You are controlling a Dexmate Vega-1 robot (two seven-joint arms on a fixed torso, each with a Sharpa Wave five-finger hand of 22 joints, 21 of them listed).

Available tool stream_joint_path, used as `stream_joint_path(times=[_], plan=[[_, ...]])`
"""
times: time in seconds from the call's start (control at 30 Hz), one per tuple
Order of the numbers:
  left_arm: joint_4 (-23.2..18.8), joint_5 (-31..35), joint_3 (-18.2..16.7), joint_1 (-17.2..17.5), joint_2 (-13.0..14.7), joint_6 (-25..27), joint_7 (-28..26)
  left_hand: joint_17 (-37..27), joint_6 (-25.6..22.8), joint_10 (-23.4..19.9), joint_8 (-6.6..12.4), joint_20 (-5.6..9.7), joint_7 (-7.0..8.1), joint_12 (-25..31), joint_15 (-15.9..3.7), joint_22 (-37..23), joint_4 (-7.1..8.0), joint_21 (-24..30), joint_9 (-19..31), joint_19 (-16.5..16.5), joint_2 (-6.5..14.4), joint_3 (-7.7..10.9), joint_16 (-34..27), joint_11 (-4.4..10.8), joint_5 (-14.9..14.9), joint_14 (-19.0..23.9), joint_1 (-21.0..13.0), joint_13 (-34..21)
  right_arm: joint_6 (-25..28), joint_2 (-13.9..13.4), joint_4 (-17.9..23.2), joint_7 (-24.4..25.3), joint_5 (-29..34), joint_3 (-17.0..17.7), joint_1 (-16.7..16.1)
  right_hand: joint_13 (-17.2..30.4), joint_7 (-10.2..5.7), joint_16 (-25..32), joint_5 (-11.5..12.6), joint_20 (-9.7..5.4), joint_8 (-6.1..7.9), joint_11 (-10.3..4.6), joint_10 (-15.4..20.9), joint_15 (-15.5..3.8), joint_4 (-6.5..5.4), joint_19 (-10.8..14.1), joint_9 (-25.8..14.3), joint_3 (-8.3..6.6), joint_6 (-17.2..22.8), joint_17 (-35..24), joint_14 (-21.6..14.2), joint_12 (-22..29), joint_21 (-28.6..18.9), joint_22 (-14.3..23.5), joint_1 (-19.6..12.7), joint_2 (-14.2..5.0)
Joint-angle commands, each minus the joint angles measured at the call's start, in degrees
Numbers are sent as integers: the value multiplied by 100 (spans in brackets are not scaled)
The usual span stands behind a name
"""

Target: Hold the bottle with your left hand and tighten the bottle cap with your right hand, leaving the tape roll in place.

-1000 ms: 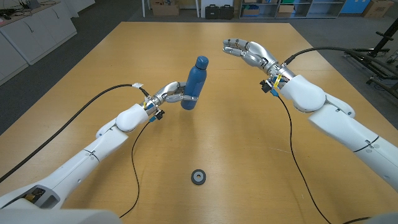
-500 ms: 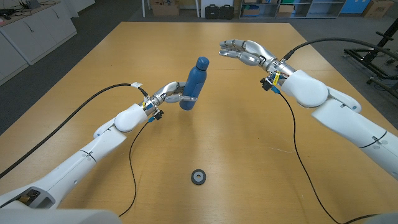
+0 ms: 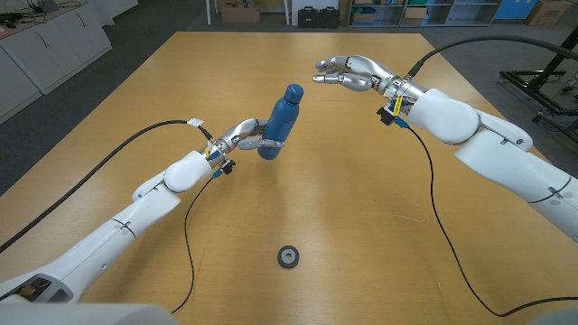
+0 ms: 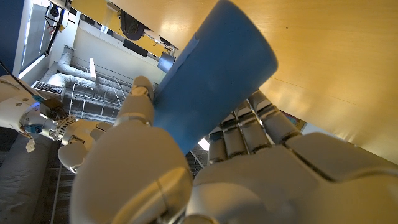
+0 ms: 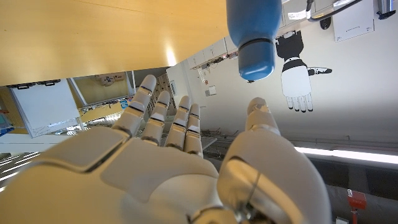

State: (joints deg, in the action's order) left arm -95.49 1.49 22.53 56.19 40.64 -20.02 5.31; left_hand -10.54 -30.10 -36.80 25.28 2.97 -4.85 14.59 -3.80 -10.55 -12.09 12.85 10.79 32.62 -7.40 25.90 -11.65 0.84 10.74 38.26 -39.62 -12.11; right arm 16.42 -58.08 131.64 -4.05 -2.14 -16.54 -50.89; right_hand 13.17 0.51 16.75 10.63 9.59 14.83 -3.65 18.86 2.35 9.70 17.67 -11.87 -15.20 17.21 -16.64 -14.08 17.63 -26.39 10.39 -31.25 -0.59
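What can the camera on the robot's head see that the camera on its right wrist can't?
Seen from the head: the little tape roll lying on the wooden table, and the left hand gripping the lower part of the tilted blue bottle.

Seen from the right wrist: a picture of a hand on the wall behind, right by the bottle cap.

In both: the blue bottle, its cap, and the right hand, fingers spread and holding nothing, apart from the cap.
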Motion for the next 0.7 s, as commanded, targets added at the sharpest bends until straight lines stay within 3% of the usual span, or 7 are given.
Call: stream_joint_path(times=[0.03, 0.27, 0.47, 0.7], plan=[[-124, 281, -1, -18, 55, 158, -156, -28, -940, -513, 19, 763, 919, -18, -881, -7, 253, 3, 28, -12, 559, 312, 18, 502, 35, 0, -317, -22, 646, -201, 369, -407, 70, -112, 323, 17, -53, 35, 41, 136, -4, -76, 21, -17, 25, 131, -28, -41, 42, -11, -59, 31, -39, 9, -120, 11], [-44, 294, 78, -123, 3, 155, -105, -29, -940, -521, 12, 764, 932, -24, -882, -7, 255, 0, 28, -12, 560, 318, 18, 511, 36, 6, -319, -22, 888, -234, 428, -626, 7, -186, 508, 22, -64, 0, 44, 250, -12, -79, 34, 108, -4, 172, -32, -34, 45, -12, 4, 40, -24, 11, -156, 35], [23, 308, 150, -207, -84, 184, -93, -31, -945, -523, 7, 767, 943, -32, -886, -8, 255, -3, 28, -11, 564, 327, 20, 515, 38, 9, -324, -22, 1069, -269, 458, -871, 38, -368, 746, 27, -33, -12, 43, 269, -5, -27, 128, 253, -32, 264, -36, -22, 83, -12, 10, 81, -37, 20, -164, 49], [75, 377, 234, -254, -187, 257, -141, -31, -953, -520, 4, 771, 948, -39, -889, -8, 253, -6, 27, -14, 565, 334, 25, 506, 40, 1, -331, -24, 1076, -316, 484, -1072, 136, -503, 927, 33, -69, -46, 52, 279, -33, -89, 88, 296, -30, 322, -41, -27, 26, -6, 61, 68, -35, 24, -221, 62]])
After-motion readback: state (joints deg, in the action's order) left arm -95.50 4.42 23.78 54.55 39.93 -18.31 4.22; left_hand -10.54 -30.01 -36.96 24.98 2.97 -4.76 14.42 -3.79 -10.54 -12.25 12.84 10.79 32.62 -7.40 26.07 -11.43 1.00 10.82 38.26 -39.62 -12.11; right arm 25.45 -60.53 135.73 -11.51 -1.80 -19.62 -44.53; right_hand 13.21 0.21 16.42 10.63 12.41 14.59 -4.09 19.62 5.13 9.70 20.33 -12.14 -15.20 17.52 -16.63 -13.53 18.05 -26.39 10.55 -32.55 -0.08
